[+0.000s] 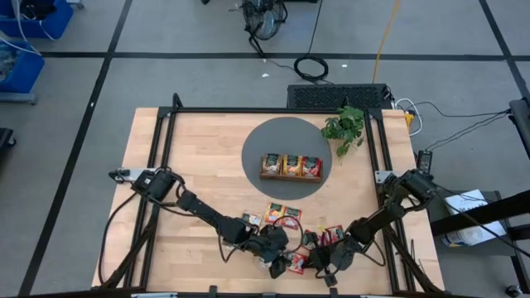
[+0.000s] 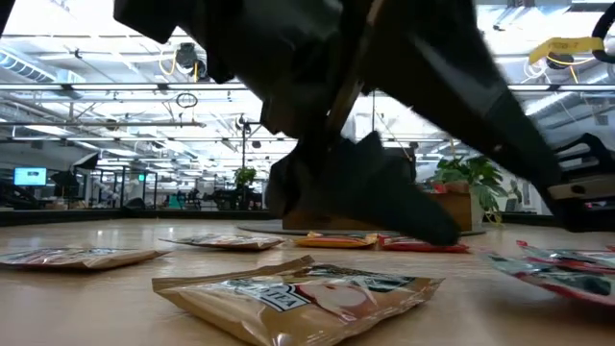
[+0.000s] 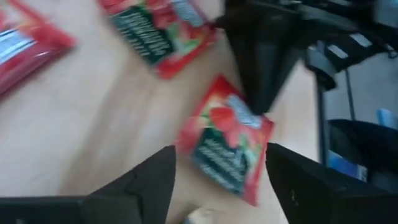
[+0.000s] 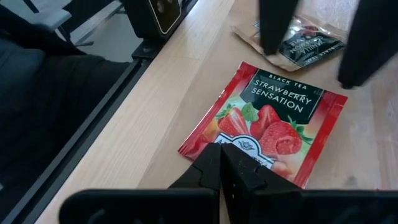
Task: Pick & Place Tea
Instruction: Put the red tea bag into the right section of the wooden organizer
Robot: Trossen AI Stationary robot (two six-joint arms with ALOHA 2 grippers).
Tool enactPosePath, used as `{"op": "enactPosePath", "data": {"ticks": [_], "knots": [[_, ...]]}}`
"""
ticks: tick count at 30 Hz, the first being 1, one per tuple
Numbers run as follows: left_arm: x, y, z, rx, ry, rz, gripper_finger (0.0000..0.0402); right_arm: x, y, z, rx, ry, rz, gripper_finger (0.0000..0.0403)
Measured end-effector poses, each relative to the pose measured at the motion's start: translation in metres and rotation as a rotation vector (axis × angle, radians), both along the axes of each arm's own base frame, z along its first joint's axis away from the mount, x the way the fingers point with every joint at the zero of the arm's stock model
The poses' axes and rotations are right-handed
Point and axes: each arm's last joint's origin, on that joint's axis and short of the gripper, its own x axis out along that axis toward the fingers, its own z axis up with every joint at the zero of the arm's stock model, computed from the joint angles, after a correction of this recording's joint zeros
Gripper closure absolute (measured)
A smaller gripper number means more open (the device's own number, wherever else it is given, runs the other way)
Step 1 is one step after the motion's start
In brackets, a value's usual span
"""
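A red strawberry tea packet [image 4: 273,127] lies flat on the wood near the table's near edge [image 1: 298,263]. My left gripper [image 3: 221,180] is open and hangs over it with one finger on each side, touching nothing I can see. My right gripper [image 4: 221,163] is shut at one short end of the same packet. Other red packets [image 3: 158,31], a beige packet [image 2: 298,293] and orange ones [image 1: 280,213] lie scattered flat around them. In the low view the red packet shows at the right edge. My right gripper has its shut fingertips [image 4: 214,162] on the red packet's short end [image 4: 205,144], the end away from the words "BLACK TEA". The fingers slant down from the table's right. The packet lies flat on the table. Whether an edge sits between the fingers does not show.
The brown three-compartment tray [image 1: 263,175] with packets in it stands on a round grey mat [image 1: 257,145] at the table's middle. A green plant [image 1: 346,126] stands at the far right. The black frame rail [image 4: 155,37] runs along the near edge beside the grippers.
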Motion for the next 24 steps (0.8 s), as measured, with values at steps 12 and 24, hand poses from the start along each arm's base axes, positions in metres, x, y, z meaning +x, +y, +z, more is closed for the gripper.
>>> {"op": "enactPosePath", "data": {"ticks": [12, 24], "knots": [[0.0, 0.01, -0.005, -0.009, 0.084, 0.017, 0.0161, -0.006, -0.016, -0.007, 0.017, 0.006, -0.07, 0.0403], [0.006, 0.007, -0.012, -0.01, 0.019, -0.03, 0.0187, -0.004, -0.02, -0.008, -0.007, -0.017, -0.122, 0.0403]]}}
